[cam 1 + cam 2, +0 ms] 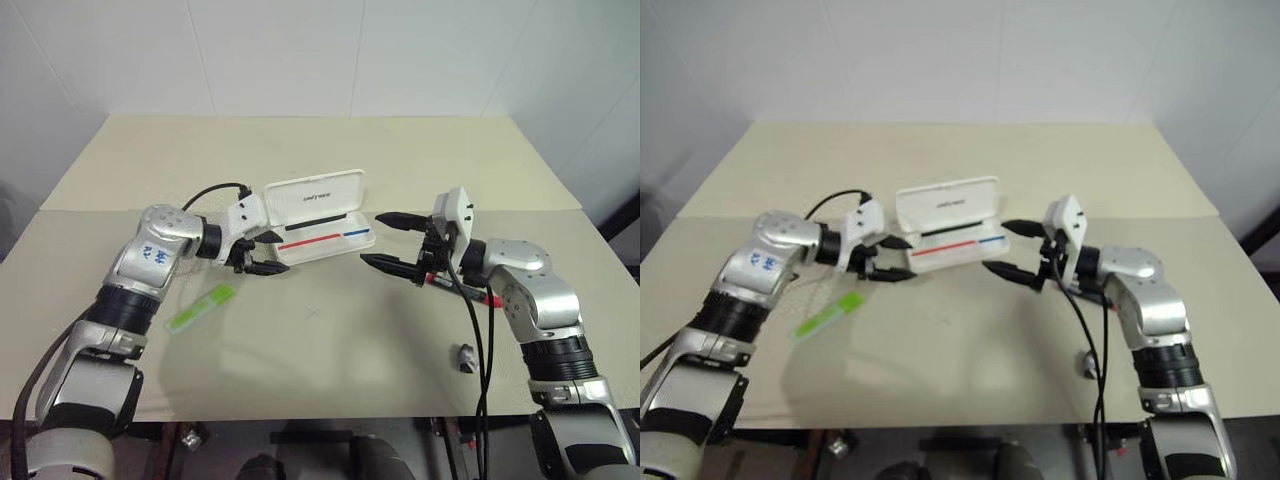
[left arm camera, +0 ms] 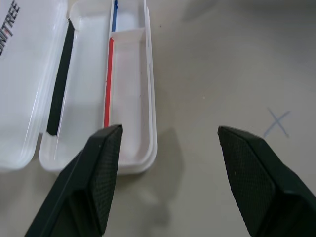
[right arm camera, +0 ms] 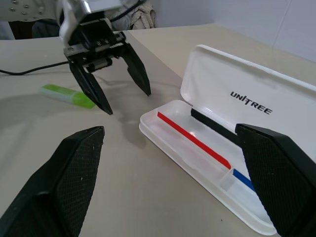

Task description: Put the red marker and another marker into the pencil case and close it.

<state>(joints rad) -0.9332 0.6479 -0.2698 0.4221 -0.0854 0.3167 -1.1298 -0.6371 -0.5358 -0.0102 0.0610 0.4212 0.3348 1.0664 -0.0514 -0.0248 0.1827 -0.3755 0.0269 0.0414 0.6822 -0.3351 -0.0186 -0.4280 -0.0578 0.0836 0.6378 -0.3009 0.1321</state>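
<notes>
Behind the empty, wide-open right hand [image 1: 385,240], the red marker [image 1: 487,297], mostly hidden.

The red marker [image 1: 462,288] lay mostly behind the right arm's wrist and cable; only bits of red barrel and a dark end showed, so its full length could not be read. A small dark grey object [image 1: 465,357] near the table's right near edge was too small to identify. In the left wrist view the pencil case [image 2: 94,89] ran off the frame, its lid lettering cut short. The green highlighter [image 3: 66,95] was partly hidden by the left gripper [image 3: 126,94] in the right wrist view.
</notes>
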